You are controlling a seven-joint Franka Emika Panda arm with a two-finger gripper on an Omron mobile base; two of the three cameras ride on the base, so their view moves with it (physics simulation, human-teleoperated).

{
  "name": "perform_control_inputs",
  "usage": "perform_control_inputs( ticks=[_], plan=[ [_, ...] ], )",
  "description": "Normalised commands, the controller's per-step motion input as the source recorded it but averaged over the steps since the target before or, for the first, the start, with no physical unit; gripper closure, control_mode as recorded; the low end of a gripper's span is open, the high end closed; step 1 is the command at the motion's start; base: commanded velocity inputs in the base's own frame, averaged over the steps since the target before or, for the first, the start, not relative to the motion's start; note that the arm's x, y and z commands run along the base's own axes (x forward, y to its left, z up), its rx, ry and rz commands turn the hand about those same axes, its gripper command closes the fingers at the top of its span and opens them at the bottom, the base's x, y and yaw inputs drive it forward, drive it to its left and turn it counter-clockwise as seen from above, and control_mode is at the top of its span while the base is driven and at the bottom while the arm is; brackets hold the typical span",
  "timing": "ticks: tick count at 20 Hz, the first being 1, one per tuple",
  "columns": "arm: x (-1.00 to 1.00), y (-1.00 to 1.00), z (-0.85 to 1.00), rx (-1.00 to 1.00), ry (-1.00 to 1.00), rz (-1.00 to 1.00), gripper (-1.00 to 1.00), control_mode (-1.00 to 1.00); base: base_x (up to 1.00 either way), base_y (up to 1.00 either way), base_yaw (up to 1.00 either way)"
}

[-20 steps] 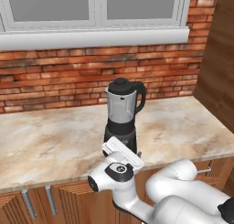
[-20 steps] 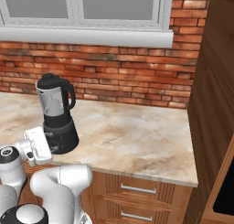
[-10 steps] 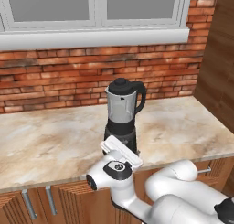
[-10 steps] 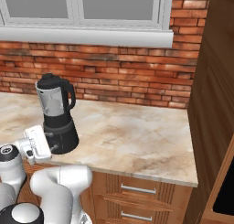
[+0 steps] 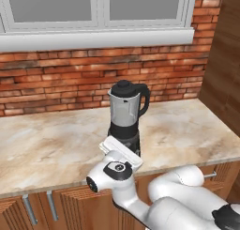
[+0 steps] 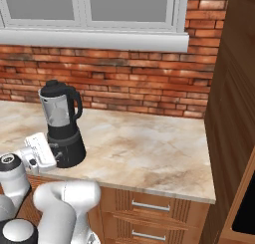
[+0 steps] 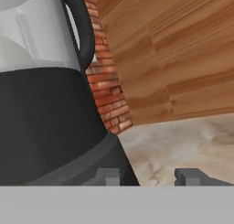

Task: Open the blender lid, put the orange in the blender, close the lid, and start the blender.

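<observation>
**Blender base under the hand: handling notes**

Location. The blender (image 5: pixel 125 117) stands upright on the marble counter (image 5: pixel 47 149), near its front edge and well away from the wooden wall at the right end. The blender lid (image 5: pixel 124 88) is seated on the jar rim. The orange cannot be made out; a pale rounded shape behind the clear jar wall in the hand view may be it, but that is not certain.

Gripper. The gripper (image 7: pixel 148 175) sits low at the front of the black base, just beside it. Its two fingertips (image 7: pixel 106 175) stand apart with bare counter visible between them; nothing is seen clamped. Whether the left tip touches the base cannot be told.

Handling judgement. The base looks heavy, rigid and smooth, unlikely to shift under a light press. The small front dial is the point to work for starting; it likely calls for a narrow pinch or a push. The jar looks stiff, slick and breakable, so it is best left alone. The lid's raised knob is the natural hold. With the lid on, the starting step appears to be in hand.
</observation>
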Motion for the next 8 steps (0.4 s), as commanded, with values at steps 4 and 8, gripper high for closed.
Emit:
perform_control_inputs(
  ticks=[4,8],
  plan=[
    [0.25,0.16,-0.26,0.00,-0.02,0.00,-1.00,-1.00,0.00,0.00,0.00],
    [0.12,0.12,-0.26,0.00,-0.05,0.00,-1.00,-1.00,0.00,0.00,0.00]
  ],
)
